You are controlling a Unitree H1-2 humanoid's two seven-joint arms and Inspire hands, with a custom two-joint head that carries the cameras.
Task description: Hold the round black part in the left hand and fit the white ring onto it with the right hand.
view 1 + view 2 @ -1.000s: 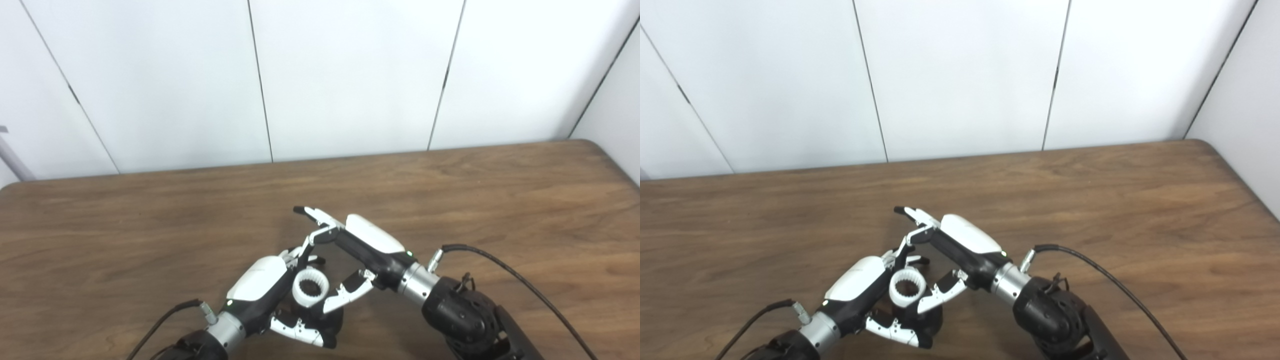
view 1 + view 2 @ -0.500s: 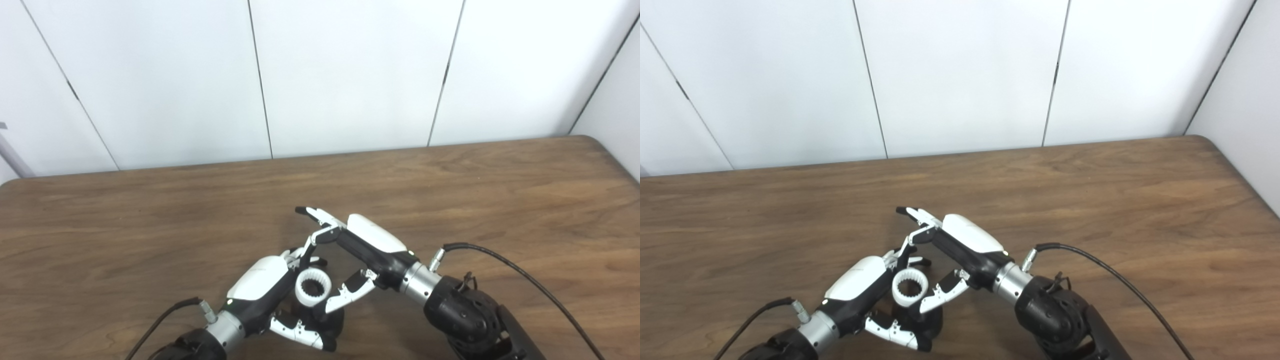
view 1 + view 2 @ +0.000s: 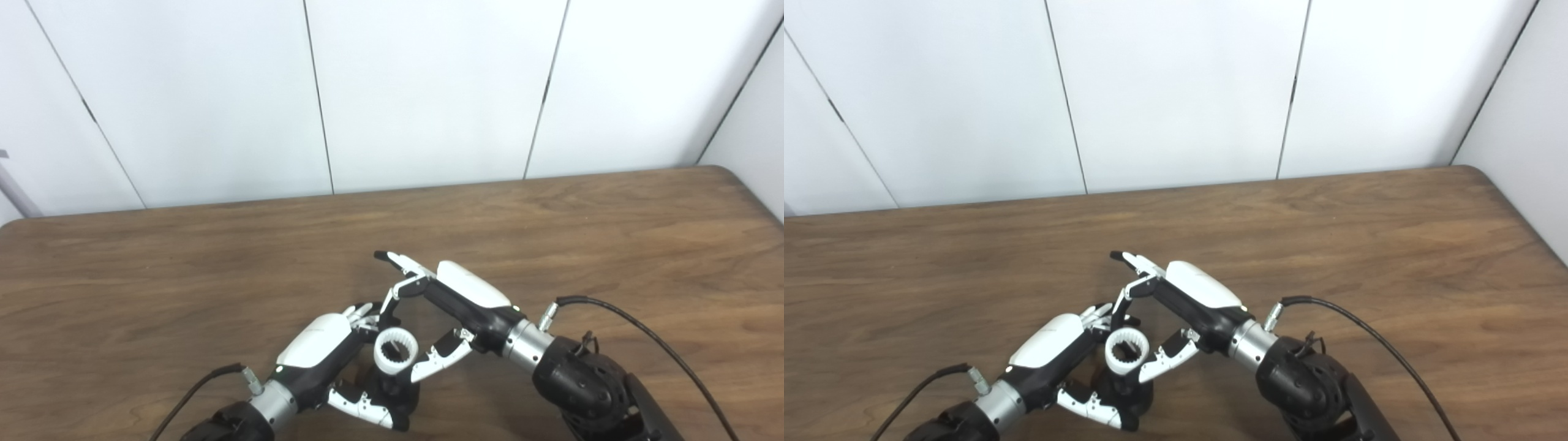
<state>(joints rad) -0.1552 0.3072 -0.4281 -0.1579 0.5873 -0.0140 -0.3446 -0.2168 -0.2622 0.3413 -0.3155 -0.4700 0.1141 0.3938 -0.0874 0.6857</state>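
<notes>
White ring point(image 3: 395, 358) pinched in right hand point(image 3: 456, 300) fingers; left hand point(image 3: 331, 355) fingers clamp black part point(image 3: 392, 392).

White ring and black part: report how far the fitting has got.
Done: the left robot hand grips the round black part low at the table's near edge. In hand: the right robot hand pinches the white ring, toothed bore up, directly on top of the part. Left: whether it is fully seated cannot be told; the right robot hand has not let go.
</notes>
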